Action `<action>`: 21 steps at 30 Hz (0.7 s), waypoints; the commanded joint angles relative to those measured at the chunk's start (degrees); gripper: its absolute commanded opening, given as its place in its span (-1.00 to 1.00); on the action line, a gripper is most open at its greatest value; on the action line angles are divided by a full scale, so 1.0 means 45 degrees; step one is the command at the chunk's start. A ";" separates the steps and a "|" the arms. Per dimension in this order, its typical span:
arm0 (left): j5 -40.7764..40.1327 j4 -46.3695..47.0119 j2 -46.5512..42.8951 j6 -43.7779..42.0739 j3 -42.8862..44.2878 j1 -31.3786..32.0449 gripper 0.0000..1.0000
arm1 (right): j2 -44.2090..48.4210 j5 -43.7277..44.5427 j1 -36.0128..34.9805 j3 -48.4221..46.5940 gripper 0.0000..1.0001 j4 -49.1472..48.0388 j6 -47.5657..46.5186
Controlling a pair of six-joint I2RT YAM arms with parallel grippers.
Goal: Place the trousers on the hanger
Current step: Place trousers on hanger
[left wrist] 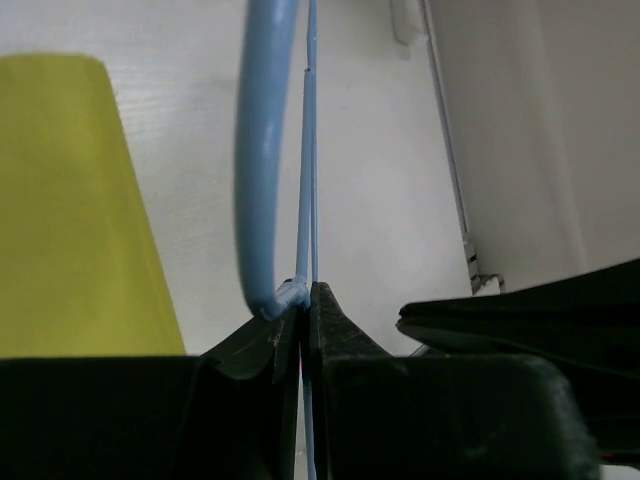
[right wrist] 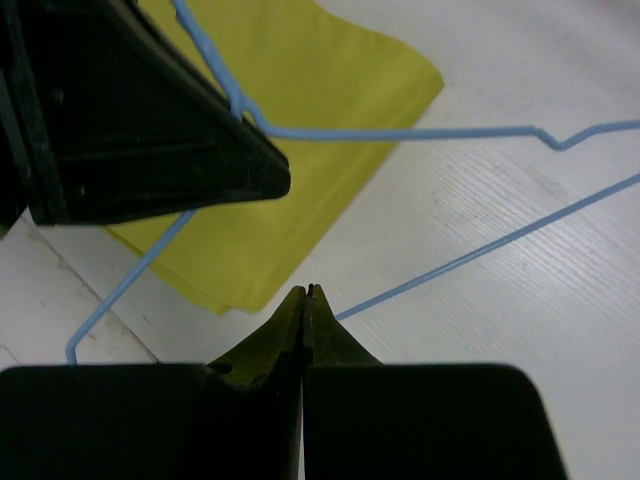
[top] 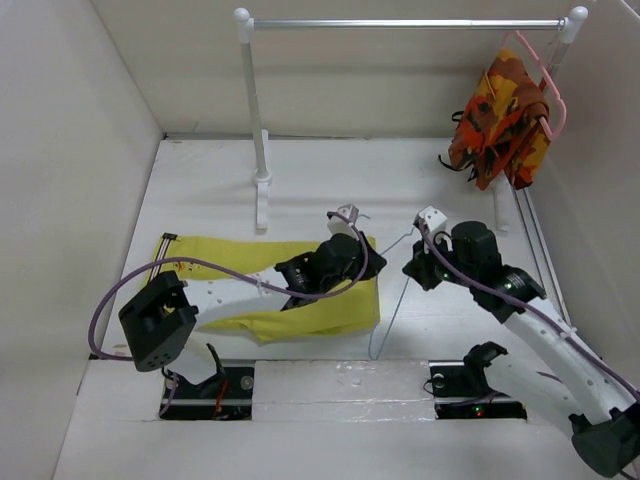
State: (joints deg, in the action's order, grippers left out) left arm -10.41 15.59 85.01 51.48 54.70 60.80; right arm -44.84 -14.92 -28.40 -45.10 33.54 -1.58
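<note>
The trousers (top: 240, 270) lie folded flat on the table, mustard yellow; they also show in the left wrist view (left wrist: 70, 220) and the right wrist view (right wrist: 300, 130). My left gripper (top: 368, 263) is over their right end, shut on the twisted neck of the pale-blue wire hanger (left wrist: 255, 180); its jaws (left wrist: 308, 290) pinch the wire. The hanger (top: 392, 300) hangs to the right of the trousers, its frame (right wrist: 420, 132) spread above the table. My right gripper (top: 412, 272) is shut (right wrist: 306, 292), and the hanger's lower wire passes just behind its tips. Nothing shows between its jaws.
A white garment rack (top: 255, 120) stands at the back, its bar (top: 400, 23) across the top. A pink hanger with an orange patterned garment (top: 505, 120) hangs at the bar's right end. White walls close in on three sides.
</note>
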 commanded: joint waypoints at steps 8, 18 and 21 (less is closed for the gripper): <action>-0.3582 -0.0358 0.0930 0.3514 -0.0613 0.1197 -1.00 | -0.2435 -0.1568 -0.0016 0.1799 -0.72 -0.4854 0.1133; -0.5106 -0.0926 0.1714 0.4594 -0.1314 0.1197 -1.00 | -0.5268 -0.1568 -0.0134 0.3263 0.02 -0.8931 0.3260; -0.5418 -0.1374 0.1695 0.4556 -0.1335 0.1197 -1.00 | -0.6282 -0.1258 -0.0678 0.3693 0.28 -0.9484 0.3886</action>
State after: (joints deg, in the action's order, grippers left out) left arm -30.57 12.08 92.95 70.35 49.21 66.28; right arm -70.61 -21.23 -29.15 -29.78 0.12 11.68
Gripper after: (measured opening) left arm 0.010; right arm 0.562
